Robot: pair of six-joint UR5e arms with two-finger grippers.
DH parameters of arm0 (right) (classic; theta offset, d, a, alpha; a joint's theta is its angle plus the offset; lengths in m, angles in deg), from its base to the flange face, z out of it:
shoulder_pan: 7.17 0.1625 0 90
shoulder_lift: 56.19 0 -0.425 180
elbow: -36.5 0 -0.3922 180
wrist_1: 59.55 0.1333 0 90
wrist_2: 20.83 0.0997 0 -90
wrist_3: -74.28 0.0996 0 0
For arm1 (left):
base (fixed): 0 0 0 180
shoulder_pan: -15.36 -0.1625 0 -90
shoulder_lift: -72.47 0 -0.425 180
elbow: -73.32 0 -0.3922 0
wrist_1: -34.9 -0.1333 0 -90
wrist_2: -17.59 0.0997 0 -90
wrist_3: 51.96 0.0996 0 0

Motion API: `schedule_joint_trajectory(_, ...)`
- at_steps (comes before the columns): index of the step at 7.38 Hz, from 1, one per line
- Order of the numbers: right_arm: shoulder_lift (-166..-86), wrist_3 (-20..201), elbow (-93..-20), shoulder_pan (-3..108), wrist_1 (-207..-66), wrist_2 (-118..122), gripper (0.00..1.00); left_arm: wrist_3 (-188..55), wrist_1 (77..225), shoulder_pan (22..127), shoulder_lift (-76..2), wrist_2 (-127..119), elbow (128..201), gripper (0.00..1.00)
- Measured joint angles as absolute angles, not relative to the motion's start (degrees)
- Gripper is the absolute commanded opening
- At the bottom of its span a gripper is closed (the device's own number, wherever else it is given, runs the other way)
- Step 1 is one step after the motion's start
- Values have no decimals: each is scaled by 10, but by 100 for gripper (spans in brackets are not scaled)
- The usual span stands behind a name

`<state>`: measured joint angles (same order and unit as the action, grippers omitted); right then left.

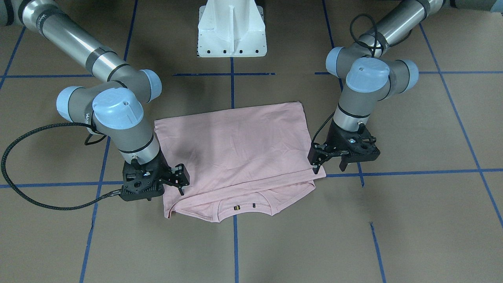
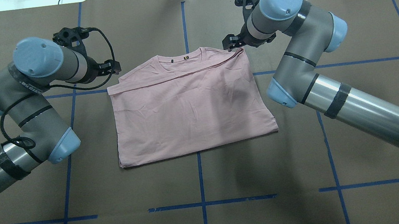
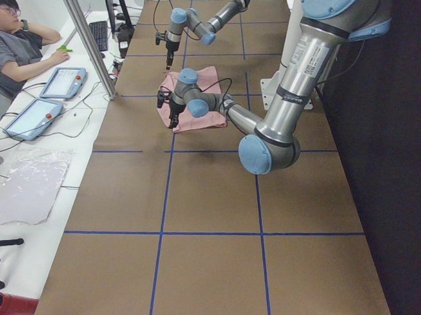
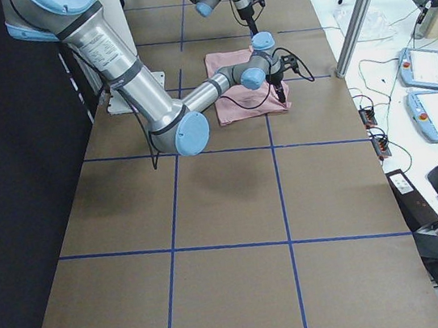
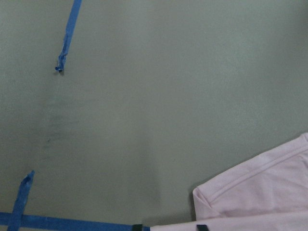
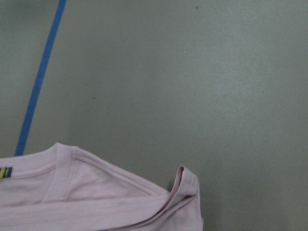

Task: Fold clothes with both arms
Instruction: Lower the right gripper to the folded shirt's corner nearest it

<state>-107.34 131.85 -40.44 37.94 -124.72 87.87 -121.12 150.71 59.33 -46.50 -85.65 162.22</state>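
At the centre of the brown paper-covered table (image 2: 265, 164) marked with blue tape lines, the pale pink short-sleeved T-shirt (image 2: 188, 109) lies folded into a flat rectangle, collar edge away from the robot. The black two-finger left gripper (image 1: 328, 168) hangs at one collar-end corner, fingers spread apart; the black two-finger right gripper (image 1: 177, 182) stands at the other corner, its fingers spread apart too. Both flank the same edge, opening as they move away from it
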Motion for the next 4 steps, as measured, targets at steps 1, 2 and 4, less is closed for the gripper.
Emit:
schedule_joint_trajectory(1,-1105,1357,-442,376,-1252,901,100,-1213,1499,596,-465,-868,1643,100)
schedule_joint_trajectory(2,-1145,1402,-489,364,-1262,917,100,-1215,1483,597,-466,-872,1666,100)
schedule_joint_trajectory(4,-1220,1474,-577,329,-1283,927,100,-1228,1448,597,-466,-874,1704,100)
